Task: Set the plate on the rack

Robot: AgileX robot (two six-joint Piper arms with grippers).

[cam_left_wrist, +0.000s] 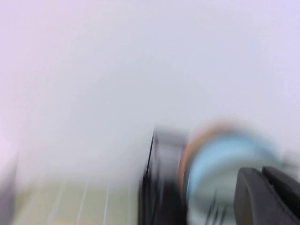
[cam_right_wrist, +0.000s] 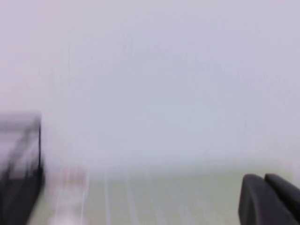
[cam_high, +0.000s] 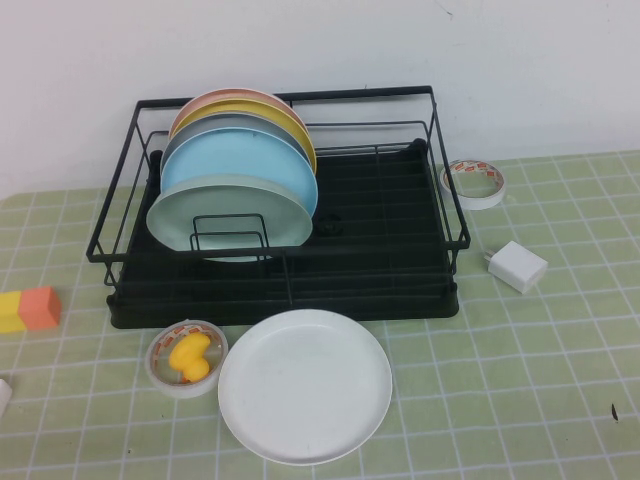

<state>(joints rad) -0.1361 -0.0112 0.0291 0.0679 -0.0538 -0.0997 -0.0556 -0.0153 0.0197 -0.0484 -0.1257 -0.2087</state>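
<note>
Wrist views blurred | left gripper (cam_left_wrist: 267, 197), right gripper (cam_right_wrist: 269, 199): cropped, state unclear

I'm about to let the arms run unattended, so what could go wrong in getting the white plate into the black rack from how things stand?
1. The large round white plate lies flat on the table, so its low rim may slip from a tool.
2. The roll of tape around a yellow toy sits right beside it and could get knocked.
3. The black wire dish rack already holds coloured plates on its left; the plate could bump them.

Left tool and right tool each show only at their wrist view's edge.
</note>
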